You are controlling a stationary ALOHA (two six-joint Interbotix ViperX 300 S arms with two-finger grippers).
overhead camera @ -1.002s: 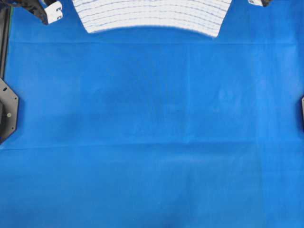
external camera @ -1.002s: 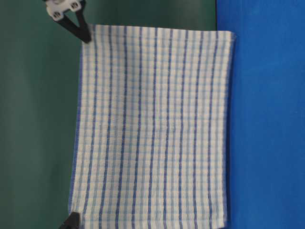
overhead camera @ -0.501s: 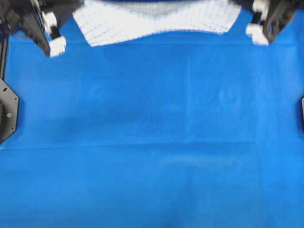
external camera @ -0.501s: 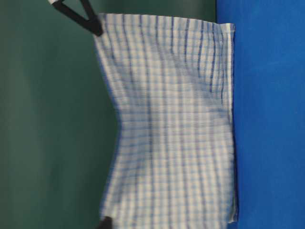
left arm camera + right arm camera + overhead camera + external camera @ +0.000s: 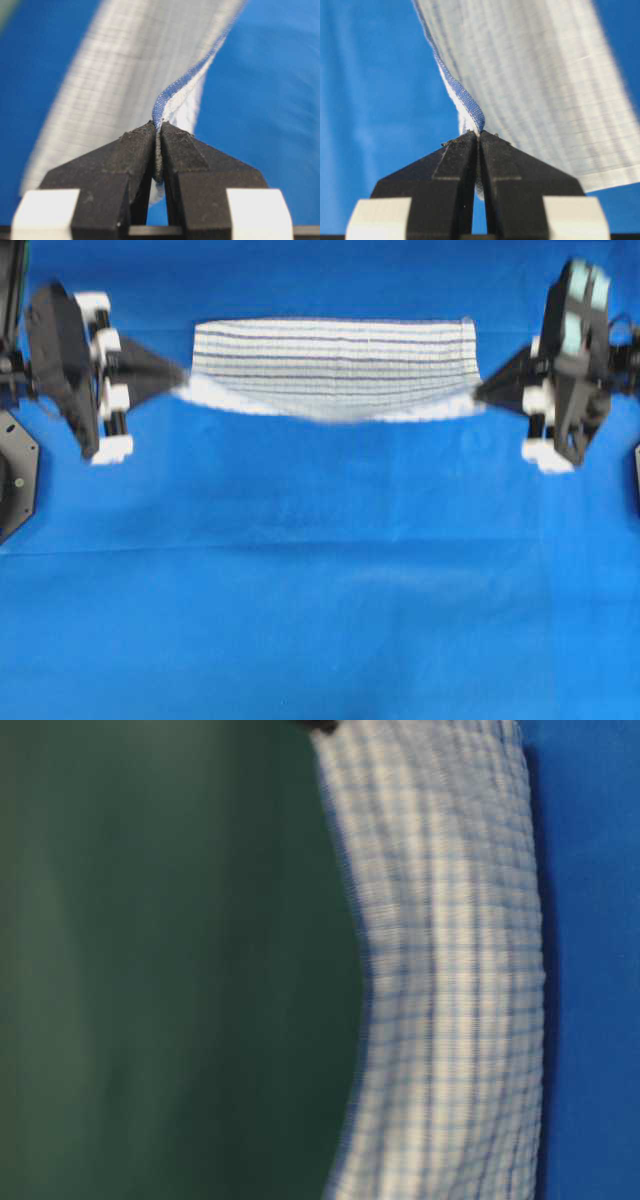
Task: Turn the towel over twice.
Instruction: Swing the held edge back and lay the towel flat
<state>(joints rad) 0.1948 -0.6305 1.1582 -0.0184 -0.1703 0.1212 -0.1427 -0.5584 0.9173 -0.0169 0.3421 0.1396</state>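
The towel (image 5: 335, 365), white with thin blue stripes, hangs stretched between both grippers above the blue table covering (image 5: 320, 570). Its near edge sags in the middle and its far edge lies toward the back. My left gripper (image 5: 183, 380) is shut on the towel's left corner. In the left wrist view the jaws pinch its blue hem (image 5: 158, 131). My right gripper (image 5: 478, 395) is shut on the right corner, and the right wrist view shows the hem (image 5: 479, 131) clamped between black fingers (image 5: 455, 165). In the table-level view the towel (image 5: 450, 970) bows and looks blurred.
Black arm base plates sit at the left edge (image 5: 15, 475) and the right edge (image 5: 637, 475) of the table. A crease (image 5: 320, 540) runs across the blue covering in front of the towel. A dark green wall (image 5: 170, 970) stands behind the table.
Both grippers have swung forward and down from the back edge, carrying the towel's corners with them. The towel went from hanging upright to being laid over toward the table.
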